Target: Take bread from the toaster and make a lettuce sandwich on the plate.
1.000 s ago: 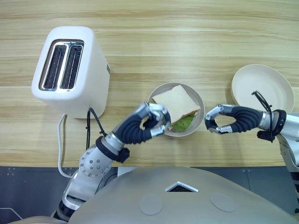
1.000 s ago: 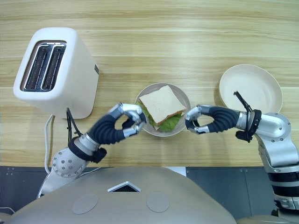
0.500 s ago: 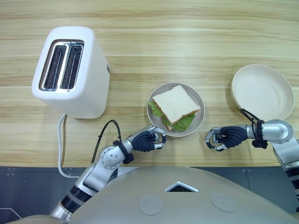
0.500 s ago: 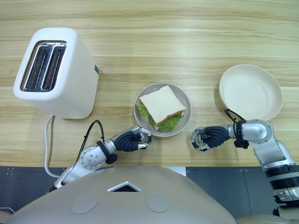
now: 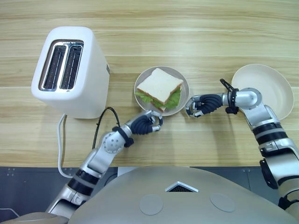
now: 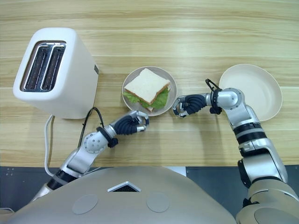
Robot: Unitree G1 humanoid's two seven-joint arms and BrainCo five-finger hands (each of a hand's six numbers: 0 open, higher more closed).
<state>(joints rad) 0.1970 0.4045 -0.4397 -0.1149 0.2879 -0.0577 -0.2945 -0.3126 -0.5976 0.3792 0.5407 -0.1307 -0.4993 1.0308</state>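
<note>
- The wooden table (image 5: 196, 32) carries everything, and the job looks all but finished.
- The toaster (image 5: 70, 70) stands at the far left, both slots dark with nothing poking out, so that step reads as done.
- An empty dish (image 5: 266, 86) sits at the right, unused.
- The plate (image 5: 185, 85) lies mid-table, between toaster and dish.
- On it is the sandwich (image 5: 159, 85), a white slice on top and green below.
- The left hand (image 5: 147, 123) sits at the plate's near rim, fingers clenched around nothing. Whether it touches the rim is hard to call.
- The right hand (image 5: 198, 105) is just beside the plate's right edge, fingers likewise curled in and holding nothing.
- The lettuce (image 5: 176, 97) peeks out under the top slice. I'd say all that's left is for the hands to push the plate further forward, then pull clear.
</note>
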